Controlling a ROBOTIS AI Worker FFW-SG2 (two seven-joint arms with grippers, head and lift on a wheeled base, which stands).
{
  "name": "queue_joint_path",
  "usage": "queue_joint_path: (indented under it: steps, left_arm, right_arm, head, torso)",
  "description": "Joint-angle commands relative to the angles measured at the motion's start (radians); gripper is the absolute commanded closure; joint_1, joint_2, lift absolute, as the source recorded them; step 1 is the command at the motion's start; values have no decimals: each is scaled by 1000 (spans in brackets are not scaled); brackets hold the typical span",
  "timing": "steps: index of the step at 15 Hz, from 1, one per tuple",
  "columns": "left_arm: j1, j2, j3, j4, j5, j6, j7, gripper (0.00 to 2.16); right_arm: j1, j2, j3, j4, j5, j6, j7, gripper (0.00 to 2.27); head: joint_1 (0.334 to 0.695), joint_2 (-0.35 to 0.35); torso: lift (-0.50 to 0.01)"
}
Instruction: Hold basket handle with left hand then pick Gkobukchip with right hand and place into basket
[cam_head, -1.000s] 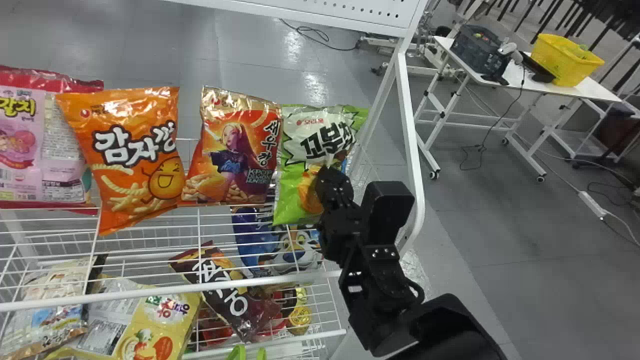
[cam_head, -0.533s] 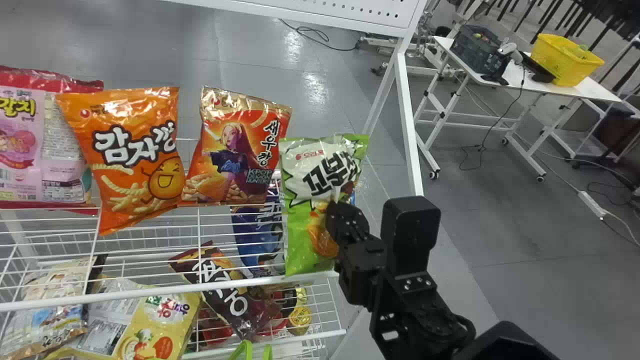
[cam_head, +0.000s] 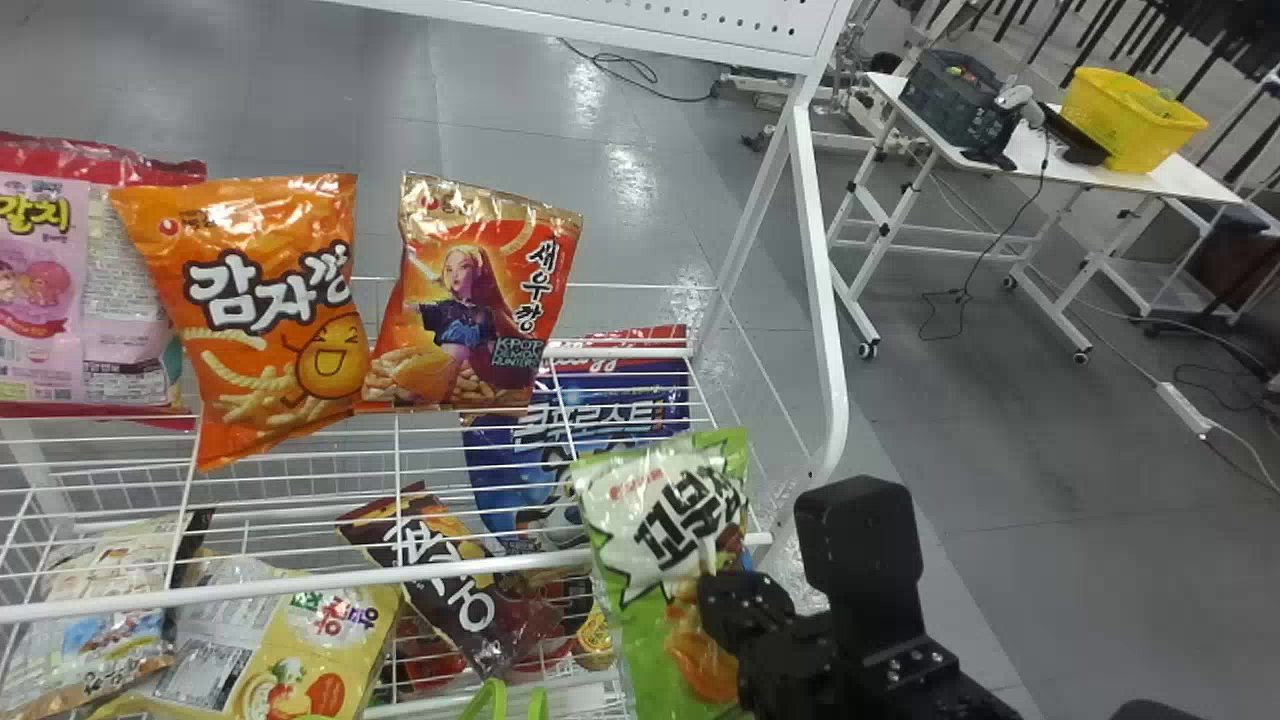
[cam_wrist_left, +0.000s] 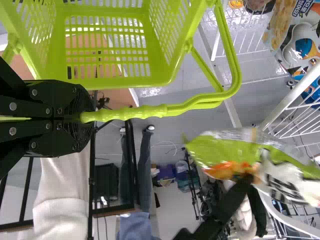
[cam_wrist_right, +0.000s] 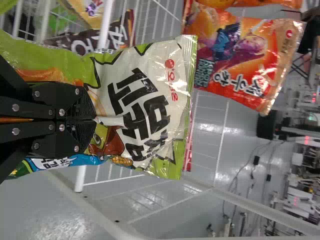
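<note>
Right claw clamping Gkobukchip, pack well apart from the basket

Its two fingers are closing on a fold of film at about the middle of the printed front, and the pack is hanging upright from them, at the near side of the wire rack. Beyond the claw, to its left, a red-orange snack bag is standing. The left claw is pinching the handle of the green basket, which is waiting to the right claw's left, nearer the robot.

The pack is probably behaving as a light, soft pillow: slick film outside, brittle chips within. A mid-body pinch is likely balancing it well, but only a gathered crease is bearing the weight, so a hard squeeze could be crushing chips and a loose one letting the film slide.

The fingers are covering the pinched patch, the head view's lower edge is cutting off the pack's bottom, and what the basket is holding is hard to tell
</note>
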Motion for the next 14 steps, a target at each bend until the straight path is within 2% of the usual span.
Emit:
queue_joint_path:
  steps: [1,5,9,14]
  left_arm:
    - [2,-3,4,-4,0,1,-2,2111]
    - [11,-3,5,-9,2,1,-8,2111]
    - [15,-3,8,-9,2,1,-17,2111]
    - [31,-3,8,-22,2,1,-19,2111]
  right_arm:
    - [18,-14,-4,-55,-13,179,0,2003]
    - [58,-42,1,-87,-25,298,2,2003]
    - [94,-74,5,-85,-103,298,2,2003]
    - [110,-100,85,-79,-103,298,0,2000]
  head:
    - [695,-350]
    - [695,-350]
    - [695,-350]
    - [695,-350]
  torso:
    - [-31]
    - [-31]
    - [-31]
    - [-31]
